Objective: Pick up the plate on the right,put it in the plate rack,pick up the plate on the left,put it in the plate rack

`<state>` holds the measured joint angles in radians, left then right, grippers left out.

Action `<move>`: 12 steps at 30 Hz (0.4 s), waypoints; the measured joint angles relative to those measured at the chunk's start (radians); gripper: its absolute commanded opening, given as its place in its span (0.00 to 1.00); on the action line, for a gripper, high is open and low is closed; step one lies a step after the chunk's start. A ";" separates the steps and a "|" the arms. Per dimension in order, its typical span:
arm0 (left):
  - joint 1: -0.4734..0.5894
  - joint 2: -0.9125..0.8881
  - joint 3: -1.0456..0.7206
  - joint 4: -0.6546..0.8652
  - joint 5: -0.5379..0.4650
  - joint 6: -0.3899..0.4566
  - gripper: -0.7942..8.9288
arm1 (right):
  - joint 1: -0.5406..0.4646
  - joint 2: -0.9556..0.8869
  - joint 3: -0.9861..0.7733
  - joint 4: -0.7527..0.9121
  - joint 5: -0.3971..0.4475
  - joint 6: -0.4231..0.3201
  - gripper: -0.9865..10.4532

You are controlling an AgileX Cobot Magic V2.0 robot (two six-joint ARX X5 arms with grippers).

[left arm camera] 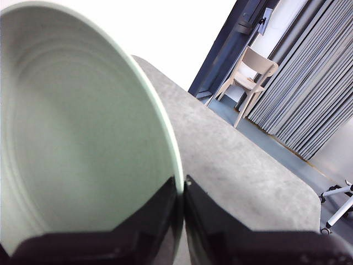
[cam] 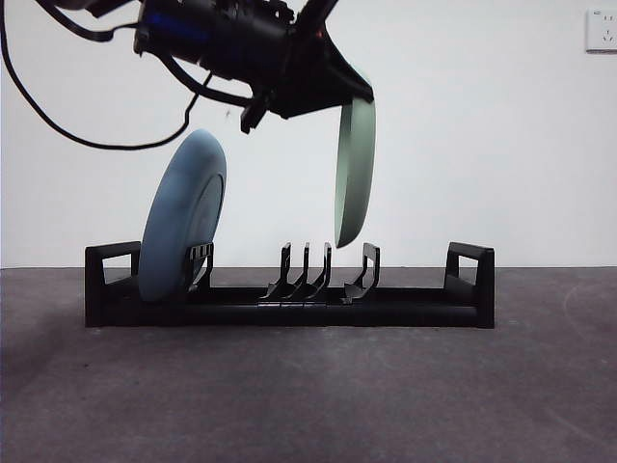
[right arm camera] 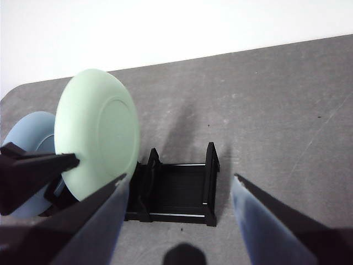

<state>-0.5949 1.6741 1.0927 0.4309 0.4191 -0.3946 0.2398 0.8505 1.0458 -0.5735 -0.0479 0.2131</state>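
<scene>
Low and black, the plate rack [cam: 289,301] is sitting nearest on the dark grey table [cam: 308,395], with a square looped handle at each end. 1 blue plate [cam: 183,214] is standing tilted in the slots at one end. Above the middle prongs, the left gripper [cam: 349,95] is holding a pale green plate [cam: 355,174] by its upper rim, nearly upright, its lower edge hanging just above the prongs and not touching them. From the left wrist, both jaws are pinching that plate's rim [left arm camera: 83,143] tightly. The right gripper [right arm camera: 179,185] is hovering with its 2 jaws spread wide, gripping nothing, looking down at the rack's end [right arm camera: 182,193].
</scene>
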 measured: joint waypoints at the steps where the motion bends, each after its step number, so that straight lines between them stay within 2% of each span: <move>1: 0.000 0.006 0.000 0.000 0.000 0.000 0.07 | 0.000 0.004 0.000 0.000 0.000 -0.001 0.36; 12: 0.000 0.051 0.000 0.002 -0.001 0.000 0.07 | 0.000 0.047 0.000 0.023 0.000 -0.004 0.36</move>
<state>-0.5945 1.7252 1.0927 0.4324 0.4179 -0.3946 0.2398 0.8970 1.0458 -0.5507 -0.0479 0.2092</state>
